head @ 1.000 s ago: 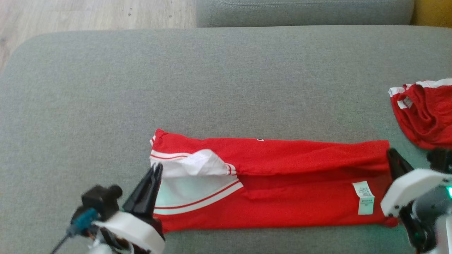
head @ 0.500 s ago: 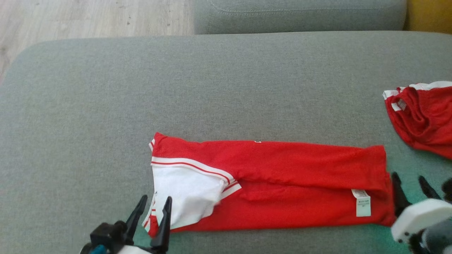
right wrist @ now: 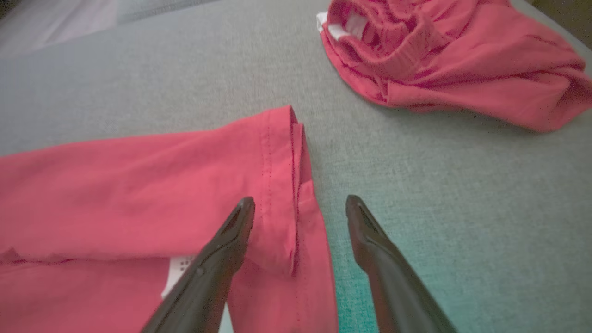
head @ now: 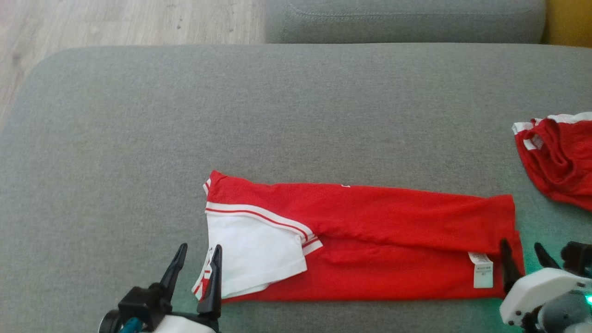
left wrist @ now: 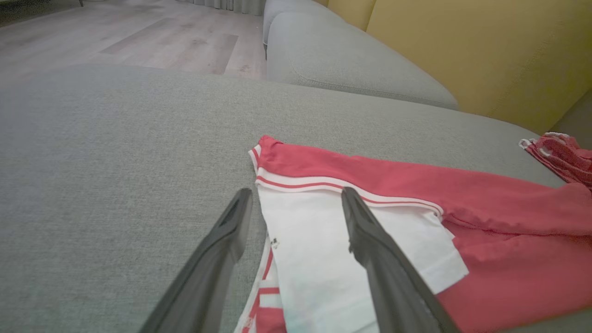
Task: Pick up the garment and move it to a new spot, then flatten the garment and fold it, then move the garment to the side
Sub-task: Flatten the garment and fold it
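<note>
Garment (head: pixel 393 240) — red, with white bands and a white panel (head: pixel 254 249) turned over at its left end — lies folded into a long, narrow strip across the near part of a grey sofa cushion (head: pixel 296 115). The strip runs left to right before the robot, fairly flat, with a lengthwise crease down its middle. A small white label (head: pixel 481 276) shows near its right end.

At the left end, the left gripper (head: pixel 199 252) has its fingers spread apart and holds nothing. In the left wrist view the left gripper (left wrist: pixel 296 196) straddles the edge of the garment (left wrist: pixel 485 208): one finger is over bare cushion just beside the cloth and the other is over the white panel. Whether the tips touch the fabric I cannot tell.

At the right end, the right gripper (head: pixel 521 247) is likewise parted and empty. In the right wrist view the right gripper (right wrist: pixel 300 201) brackets the stitched hem of the garment (right wrist: pixel 138 185), with one finger over red cloth and the other over the cushion beside it.

A second red garment (head: pixel 559 162) — crumpled, with white trim — lies on the same cushion at the far right, apart from the folded strip. Beyond the cushion are another grey cushion (head: pixel 402 18), a pale wooden floor (head: pixel 115 18) and, in the left wrist view, a yellow backrest (left wrist: pixel 462 46).
</note>
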Controlling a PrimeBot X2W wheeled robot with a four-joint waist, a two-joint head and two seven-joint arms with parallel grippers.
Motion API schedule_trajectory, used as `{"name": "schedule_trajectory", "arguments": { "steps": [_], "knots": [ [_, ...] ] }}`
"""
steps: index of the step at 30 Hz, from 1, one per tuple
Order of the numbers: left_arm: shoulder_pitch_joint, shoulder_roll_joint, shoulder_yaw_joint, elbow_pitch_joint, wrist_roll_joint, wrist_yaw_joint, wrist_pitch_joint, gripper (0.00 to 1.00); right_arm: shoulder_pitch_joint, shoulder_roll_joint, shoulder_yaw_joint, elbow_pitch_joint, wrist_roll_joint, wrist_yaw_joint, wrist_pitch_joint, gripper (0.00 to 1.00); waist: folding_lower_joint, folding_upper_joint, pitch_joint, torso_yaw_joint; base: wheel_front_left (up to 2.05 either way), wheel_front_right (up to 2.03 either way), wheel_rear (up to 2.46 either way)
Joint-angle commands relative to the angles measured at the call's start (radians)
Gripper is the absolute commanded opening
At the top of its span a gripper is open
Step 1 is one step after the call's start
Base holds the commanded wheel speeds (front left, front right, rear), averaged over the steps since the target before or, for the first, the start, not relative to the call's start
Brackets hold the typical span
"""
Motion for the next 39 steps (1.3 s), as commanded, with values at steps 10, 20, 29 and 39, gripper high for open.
{"name": "schedule_trajectory", "arguments": {
  "steps": [10,20,29,39],
  "knots": [
    [-0.043,0.034,0.05,-0.061,0.012,0.029,0.003,1.0,-0.108,-0.01,0.038,0.129,-0.039,0.007,0.084,1.0,0.0,-0.0001,0.016,0.018,0.0,0.0,0.0],
    [-0.051,0.037,0.047,-0.086,0.018,0.043,0.009,1.0,-0.176,-0.01,0.012,0.151,-0.036,0.007,0.108,0.0,0.0,-0.0001,0.013,-0.011,0.0,0.0,0.0],
    [-0.044,0.033,0.045,-0.089,0.015,0.048,0.004,1.0,-0.131,-0.031,-0.122,-0.077,-0.05,0.007,0.163,0.0,0.0,-0.0001,-0.003,-0.05,0.0,0.0,0.0],
    [-0.05,0.029,0.038,-0.077,0.011,0.05,0.01,1.0,-0.072,-0.014,0.003,-0.262,0.021,0.007,0.224,0.0,0.0,-0.0001,-0.043,-0.046,0.0,0.0,0.0]
  ]
}}
